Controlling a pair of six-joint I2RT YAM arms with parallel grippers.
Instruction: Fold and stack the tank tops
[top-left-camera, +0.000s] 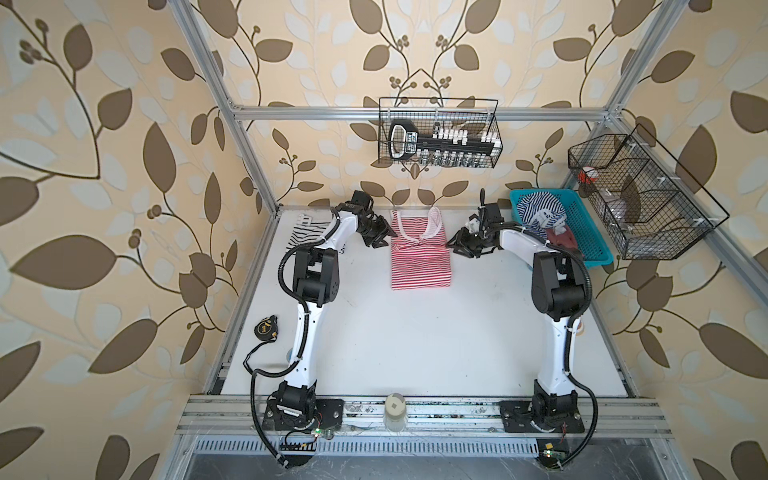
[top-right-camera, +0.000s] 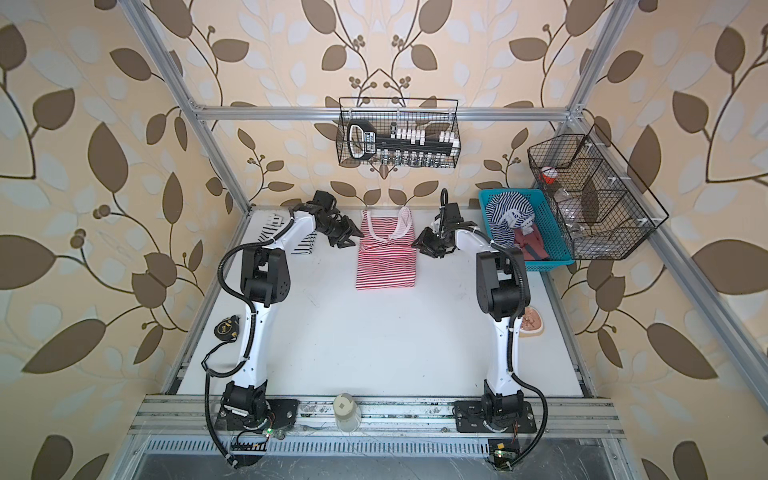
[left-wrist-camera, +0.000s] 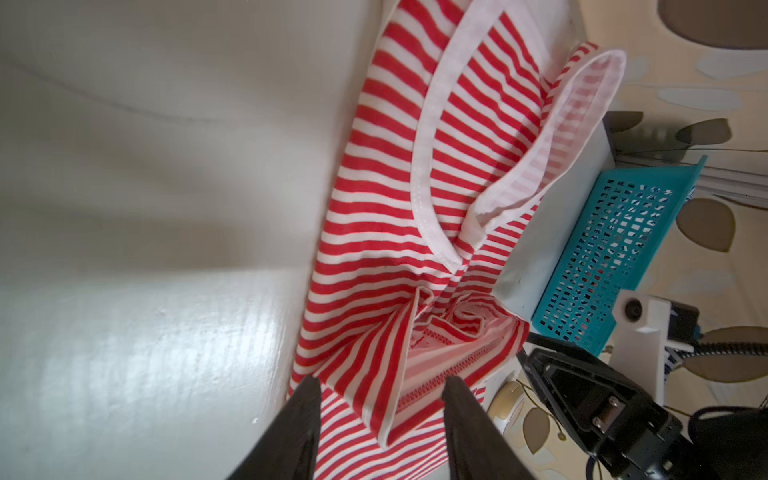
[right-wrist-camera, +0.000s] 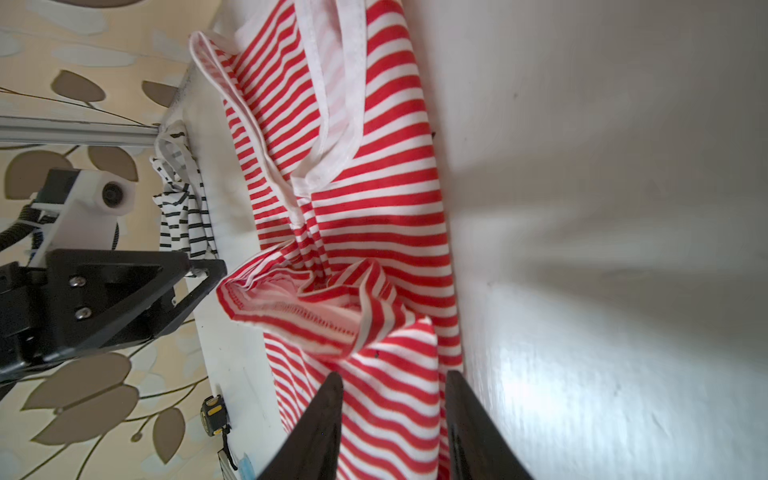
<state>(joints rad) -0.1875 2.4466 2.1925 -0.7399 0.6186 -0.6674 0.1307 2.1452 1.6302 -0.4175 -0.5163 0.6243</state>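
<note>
Both claws flank the red-striped tank top (top-left-camera: 420, 253) at the far middle of the white table (top-left-camera: 415, 340): the left gripper (top-left-camera: 384, 237) sits just beside its left edge and the right gripper (top-left-camera: 454, 245) just beside its right edge, each with its jaws spread apart and nothing pinched between them. In the left wrist view the two dark fingers (left-wrist-camera: 299, 428) stand parted over the striped cloth (left-wrist-camera: 386, 199), and the right wrist view shows the same, fingers (right-wrist-camera: 320, 428) apart above the fabric (right-wrist-camera: 374, 216). That top lies partly folded, its lower part doubled up to about the middle, where the hem sits bunched; its white-trimmed straps point toward the back wall. The black-striped tank top (top-left-camera: 309, 232) lies at the far left of the table, partly hidden behind the left arm. A blue basket (top-left-camera: 590, 232) holding more clothes stands at the far right
</note>
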